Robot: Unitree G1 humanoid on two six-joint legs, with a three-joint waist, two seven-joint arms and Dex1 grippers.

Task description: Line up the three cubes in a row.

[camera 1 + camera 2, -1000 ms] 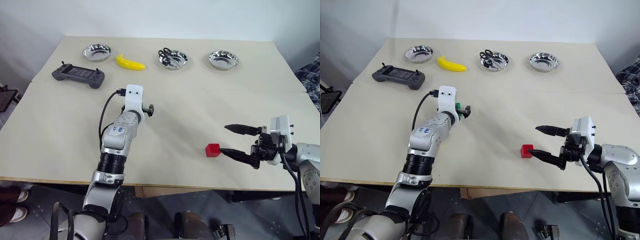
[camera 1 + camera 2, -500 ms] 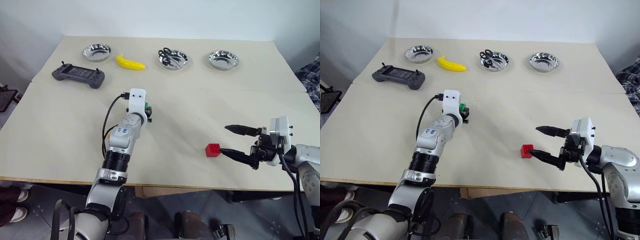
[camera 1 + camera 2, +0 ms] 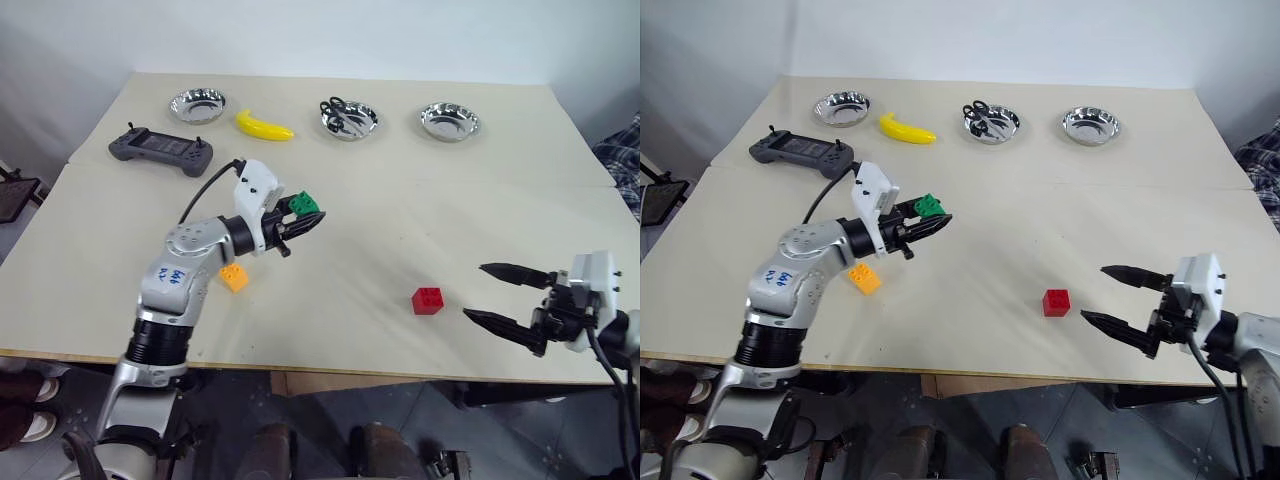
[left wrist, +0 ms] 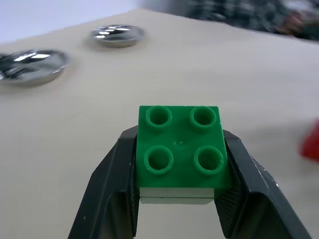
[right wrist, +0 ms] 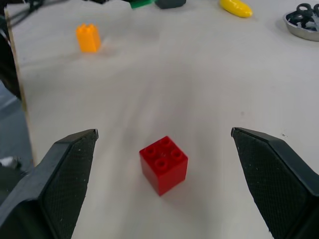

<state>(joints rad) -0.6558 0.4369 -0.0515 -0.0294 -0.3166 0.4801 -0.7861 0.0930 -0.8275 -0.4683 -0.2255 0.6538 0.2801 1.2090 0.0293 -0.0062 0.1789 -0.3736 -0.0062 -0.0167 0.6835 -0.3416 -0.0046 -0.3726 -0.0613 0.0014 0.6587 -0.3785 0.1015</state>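
1. While my left gripper (image 3: 305,217) hangs above the table (image 3: 400,210), its two fingers are clamped on the green cube (image 4: 180,149) — studs up, one finger on each side.
2. Below that arm, the orange-yellow cube (image 3: 234,277) sits on the table.
3. My right gripper (image 3: 500,296) has its fingers spread wide and grips nothing — the red cube (image 5: 163,164) stands on the table in front of them, apart from both.
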